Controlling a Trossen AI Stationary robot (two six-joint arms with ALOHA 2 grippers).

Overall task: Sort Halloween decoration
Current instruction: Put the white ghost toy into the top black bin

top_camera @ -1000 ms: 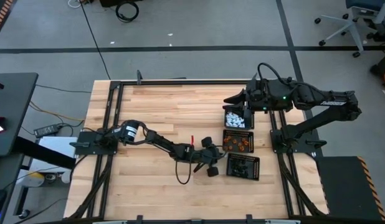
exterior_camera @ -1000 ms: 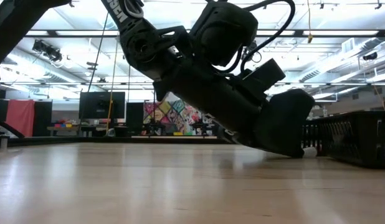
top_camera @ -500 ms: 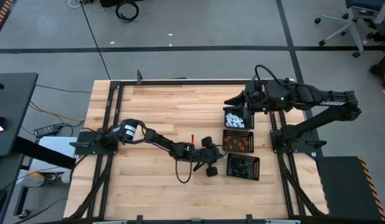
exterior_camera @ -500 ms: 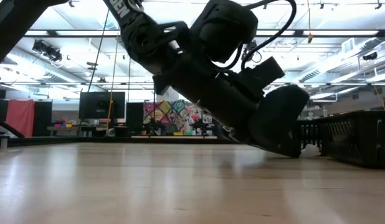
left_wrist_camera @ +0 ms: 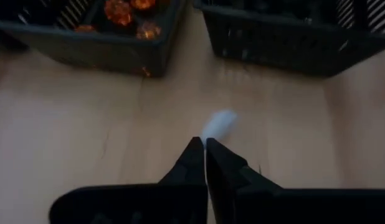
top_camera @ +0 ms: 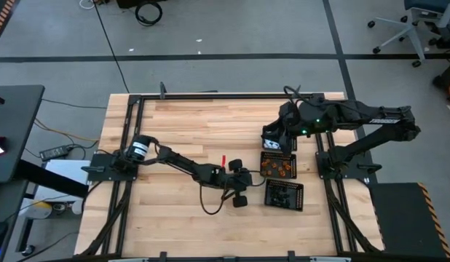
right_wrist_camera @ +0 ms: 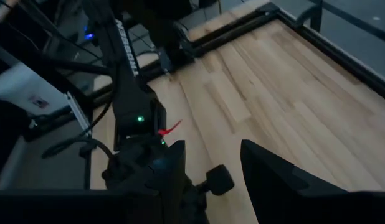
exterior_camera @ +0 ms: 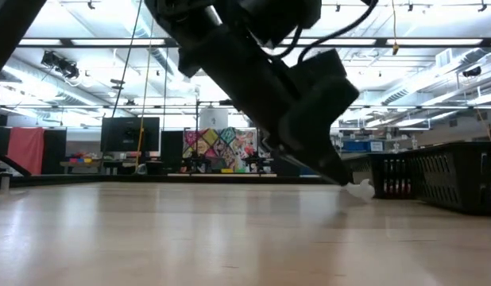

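Observation:
My left gripper (top_camera: 251, 183) (left_wrist_camera: 205, 148) is shut on a tiny white Halloween decoration (left_wrist_camera: 218, 123) (exterior_camera: 361, 189), just above the wood in front of the gap between two black mesh trays. The tray with orange trinkets (top_camera: 277, 166) (left_wrist_camera: 99, 34) and the tray with black ones (top_camera: 284, 195) (left_wrist_camera: 292, 34) stand side by side. My right gripper (top_camera: 272, 135) (right_wrist_camera: 211, 163) hangs open over the far tray with white trinkets (top_camera: 282, 143), with nothing between its fingers. My left gripper pinches the white trinket's near end (left_wrist_camera: 211, 132) between its two fingertips (left_wrist_camera: 194, 152). The fingers slant down from the table's left toward the trays. Most of the trinket sticks out past the tips, lifted clear of the wood.
The three mesh trays stand in a row near the table's right edge. A black metal frame (top_camera: 137, 102) runs around the table. Bare wood (top_camera: 188, 124) lies across the left and far parts of the top.
My left gripper has risen from the table and tipped more steeply, carrying the white trinket off the wood at its tips. My right gripper has sunk a little and tipped downward over the white tray.

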